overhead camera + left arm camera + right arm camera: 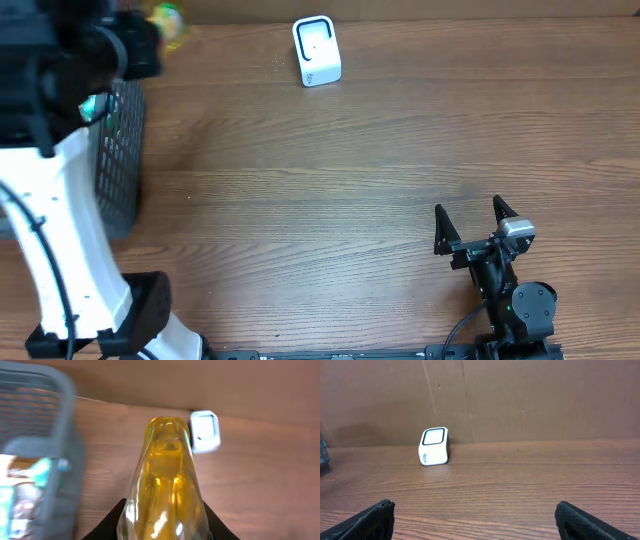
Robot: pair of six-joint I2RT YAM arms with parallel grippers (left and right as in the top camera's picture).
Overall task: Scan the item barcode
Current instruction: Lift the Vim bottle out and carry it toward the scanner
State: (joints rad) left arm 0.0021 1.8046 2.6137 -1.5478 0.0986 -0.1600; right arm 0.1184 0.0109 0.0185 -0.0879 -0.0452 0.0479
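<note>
L jaws clamped on clear bottle (167, 485) of yellow liquid, held above rear-left of worktop (350, 180), just beside far corner of grey mesh basket (122, 150). R jaws spread wide, nothing between them, low at front-right. White barcode scanner (317, 51) stands at rear centre, well apart from bottle. Bottle's barcode not discernible.

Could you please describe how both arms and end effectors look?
The left arm has a white link, black joints and a black cable along it. The right end effector is black, with two pointed fingers and a silver block.
</note>
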